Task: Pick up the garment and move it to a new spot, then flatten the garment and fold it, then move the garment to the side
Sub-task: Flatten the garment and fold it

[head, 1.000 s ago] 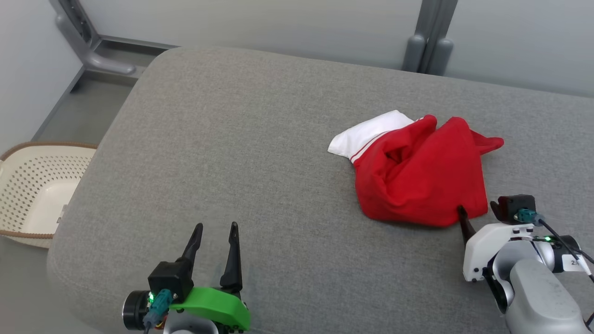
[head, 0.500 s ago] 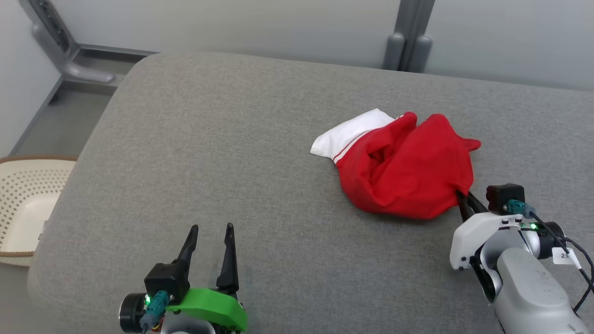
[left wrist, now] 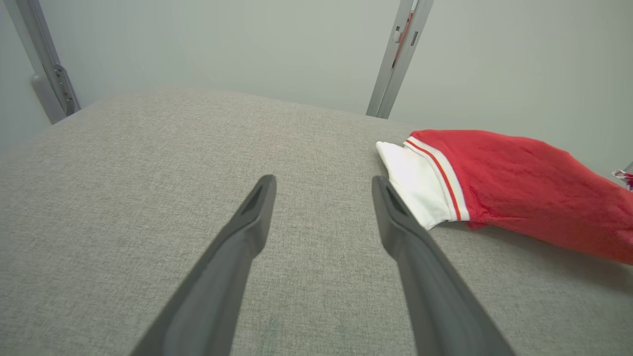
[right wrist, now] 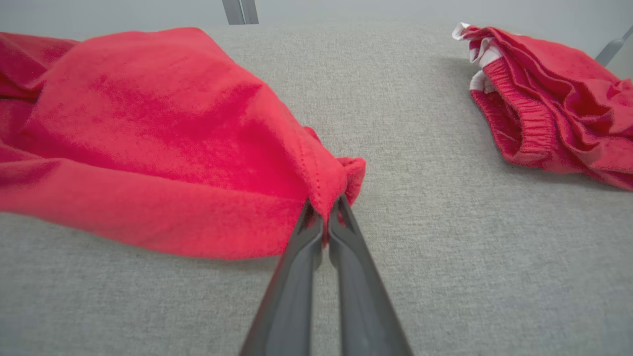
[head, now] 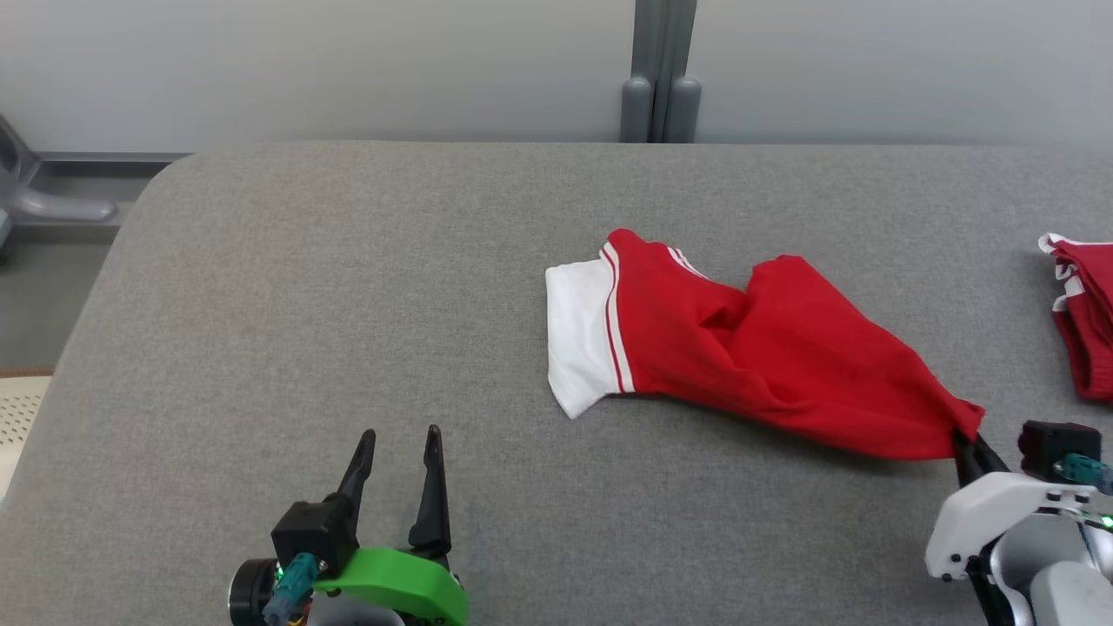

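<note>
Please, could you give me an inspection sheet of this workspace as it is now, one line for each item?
Surface: grey padded top, no stains seen.
Job's things: red garment with white cuff, stretched out, one corner pinched.
Clutter: second red garment, folded, at the right edge.
End effectors: right end effector shut on the red garment's corner; left end effector open, holding nothing.
Cables: teal connector at the left wrist, another at the right; leads hardly visible.
Surroundings: pale wall, grey post, cream basket corner at left.

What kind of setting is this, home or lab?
Probably a lab or test room, not a home: a grey padded surface as worktop, plain pale wall panels joined by a metal post behind it, and a red garment plus a second red garment laid out.
</note>
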Controlling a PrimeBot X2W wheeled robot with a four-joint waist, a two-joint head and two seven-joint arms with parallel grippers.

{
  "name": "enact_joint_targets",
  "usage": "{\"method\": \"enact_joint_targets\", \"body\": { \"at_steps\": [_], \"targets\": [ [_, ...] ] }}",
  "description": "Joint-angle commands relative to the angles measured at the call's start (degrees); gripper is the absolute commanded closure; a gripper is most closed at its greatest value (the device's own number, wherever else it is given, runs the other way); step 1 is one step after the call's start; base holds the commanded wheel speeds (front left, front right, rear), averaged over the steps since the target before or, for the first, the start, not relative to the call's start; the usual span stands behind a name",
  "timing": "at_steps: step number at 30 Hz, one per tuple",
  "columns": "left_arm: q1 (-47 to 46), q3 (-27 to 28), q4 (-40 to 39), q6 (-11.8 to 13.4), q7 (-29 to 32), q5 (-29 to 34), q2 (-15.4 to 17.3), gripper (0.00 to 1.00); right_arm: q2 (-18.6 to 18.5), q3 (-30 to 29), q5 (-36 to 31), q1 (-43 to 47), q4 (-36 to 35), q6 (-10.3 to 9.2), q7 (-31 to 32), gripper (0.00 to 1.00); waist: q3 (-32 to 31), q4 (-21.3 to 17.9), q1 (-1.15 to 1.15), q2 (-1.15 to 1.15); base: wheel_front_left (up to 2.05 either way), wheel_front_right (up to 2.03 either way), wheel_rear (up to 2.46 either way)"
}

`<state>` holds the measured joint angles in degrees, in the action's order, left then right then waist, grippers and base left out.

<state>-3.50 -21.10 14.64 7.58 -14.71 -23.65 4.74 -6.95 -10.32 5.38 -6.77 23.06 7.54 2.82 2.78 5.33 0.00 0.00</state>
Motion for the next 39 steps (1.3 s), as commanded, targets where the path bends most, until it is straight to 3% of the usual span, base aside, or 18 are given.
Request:
{"method": "enact_joint_targets", "body": {
  "at_steps": [1,7,8,9,10,11,12,18,25,31,39],
  "targets": [
    [-0.33,-0.03,-0.18,-0.03,-0.31,0.08,0.14,0.00,0.26,-1.79,-0.74,1.42,-2.61,-0.11,1.18,1.00,0.96,-0.49,0.00,0.00,0.00,0.00,0.00],
    [-1.60,0.02,0.39,-0.41,-0.43,0.25,0.11,0.00,2.01,-7.56,-2.39,4.40,-7.65,-0.11,4.06,1.00,2.09,-0.18,0.00,0.00,0.00,0.00,0.00],
    [-1.70,0.08,0.55,-0.40,-0.45,0.22,0.14,0.00,2.20,-8.18,-2.73,4.37,-7.63,-0.11,3.75,0.91,2.04,-0.15,0.00,0.00,0.00,0.00,0.00],
    [-1.71,0.12,0.71,-0.43,-0.47,0.18,0.16,0.00,2.36,-8.41,-3.09,4.37,-7.36,-0.11,3.55,0.75,1.91,-0.16,0.00,0.00,0.00,0.00,0.00],
    [-1.64,0.19,0.94,-0.39,-0.48,0.11,0.15,0.00,2.44,-8.52,-4.10,4.51,-6.95,-0.11,3.55,0.50,1.68,-0.19,0.00,0.00,0.00,0.00,0.00],
    [-1.56,0.25,1.14,-0.36,-0.49,0.04,0.15,0.00,2.47,-8.38,-4.77,4.59,-6.73,-0.11,3.27,0.09,1.42,-0.24,0.00,0.00,0.00,0.00,0.00],
    [-1.42,0.33,1.30,-0.35,-0.51,-0.04,0.19,0.00,2.63,-8.31,-4.85,4.54,-6.53,-0.11,2.71,0.00,1.06,-0.34,0.00,0.00,0.00,0.00,0.00],
    [-1.64,-0.10,2.03,-0.87,-0.39,-0.05,0.55,0.00,3.29,-7.86,-4.89,4.41,-8.52,-0.11,-0.58,0.00,-1.05,-1.71,0.00,0.00,0.00,0.00,0.00],
    [-6.20,-1.97,5.25,-1.86,2.78,1.25,1.02,0.00,3.83,-5.05,-5.70,4.06,-17.34,-0.10,-2.55,0.00,-1.04,-6.15,0.00,0.00,0.00,0.00,0.00],
    [-13.32,-3.59,12.37,-2.96,6.33,0.58,0.06,0.00,3.99,0.42,-4.08,3.33,-21.91,-0.10,-2.12,0.00,2.32,-11.51,0.00,0.00,0.00,0.00,0.00],
    [-22.17,-3.91,24.89,-3.92,11.50,-0.93,-0.77,0.00,3.99,4.68,-1.47,1.61,-20.67,-0.10,-2.90,0.00,7.00,-17.72,0.00,0.00,0.00,0.00,0.00]
  ]
}}
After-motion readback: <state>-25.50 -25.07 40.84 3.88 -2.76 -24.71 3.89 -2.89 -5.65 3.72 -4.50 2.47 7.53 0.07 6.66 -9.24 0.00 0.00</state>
